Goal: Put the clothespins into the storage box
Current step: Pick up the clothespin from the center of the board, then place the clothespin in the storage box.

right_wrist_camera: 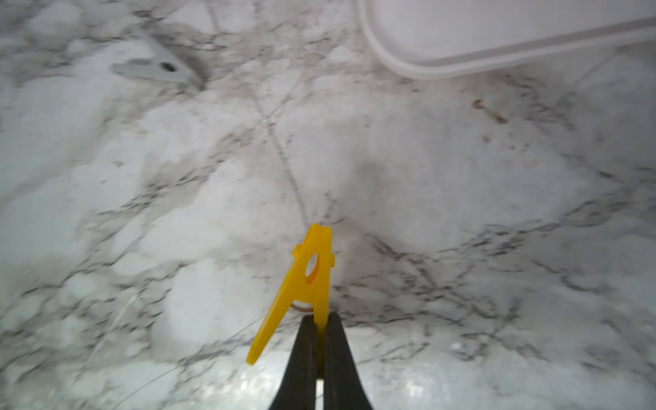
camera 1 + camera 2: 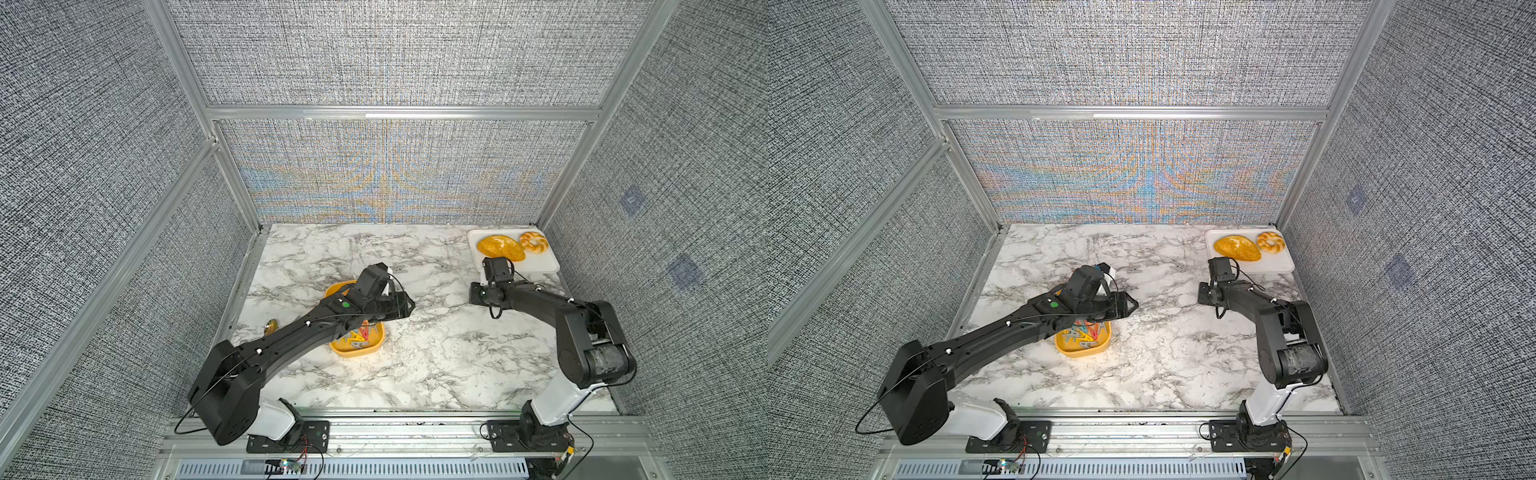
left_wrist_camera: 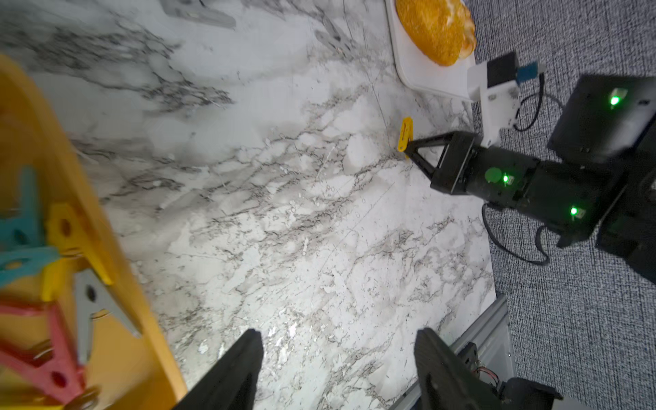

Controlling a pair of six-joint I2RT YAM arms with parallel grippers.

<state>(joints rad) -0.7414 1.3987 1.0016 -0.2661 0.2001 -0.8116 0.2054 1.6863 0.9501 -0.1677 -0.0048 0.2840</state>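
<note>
The yellow-orange storage box [image 2: 353,353] [image 2: 1084,352] sits left of centre, partly under my left arm. Several clothespins [image 2: 359,336] [image 2: 1086,332] in yellow, red, teal and grey lie in it; the left wrist view shows a grey one [image 3: 92,305] against the box wall [image 3: 106,248]. My left gripper [image 3: 339,335] [image 2: 409,307] hovers open and empty beside the box's right edge. My right gripper [image 1: 321,319] is shut on one leg of a yellow clothespin [image 1: 309,269] [image 3: 405,134], near the white tray. A grey clothespin [image 1: 152,69] [image 3: 198,12] lies loose on the marble.
A white tray [image 2: 536,266] [image 2: 1273,266] with a loaf [image 2: 500,248] and a ring-shaped bun [image 2: 534,241] stands at the back right, close behind the right gripper. A small round golden object [image 2: 272,326] lies by the left wall. Padded walls enclose three sides.
</note>
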